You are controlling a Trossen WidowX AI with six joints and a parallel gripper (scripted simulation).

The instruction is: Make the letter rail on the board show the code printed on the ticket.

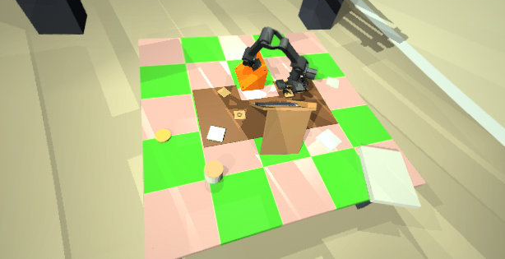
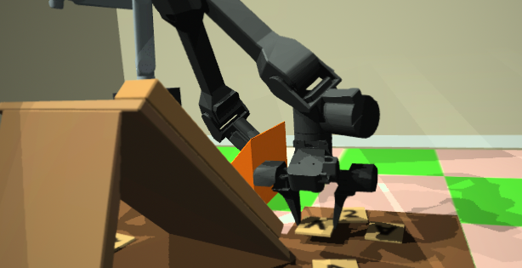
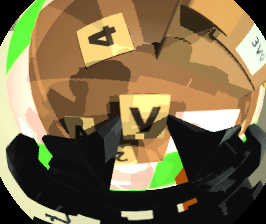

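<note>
V tile: held at the centre of the wrist view, between the fingertips; in the exterior view the V tile (image 2: 314, 227) (image 3: 145, 116) is seen at lower right, its near edge tipped slightly.
Pincer: the pincer (image 2: 316, 225) (image 3: 144, 119) is part open, closed on the tile's two opposite sides.
Board: the sloping board (image 1: 306, 104) (image 2: 212, 156) stands left of the pincer in the exterior view; a leftward, upward carry is probably needed.
4 tile: the 4 tile (image 3: 119, 46) lies apart, upper left of the wrist view.

Pincer (image 3: 143, 120): closed on V tile (image 3: 145, 115) | beyond it, toward upper left: 4 tile (image 3: 105, 40), well apart | beside left-hand finger in view: dark-lettered tile (image 3: 80, 129), partly hidden | just below V tile: 2 tile (image 3: 125, 156) | upper right: white ticket (image 3: 254, 49) on board (image 3: 218, 67)
</note>
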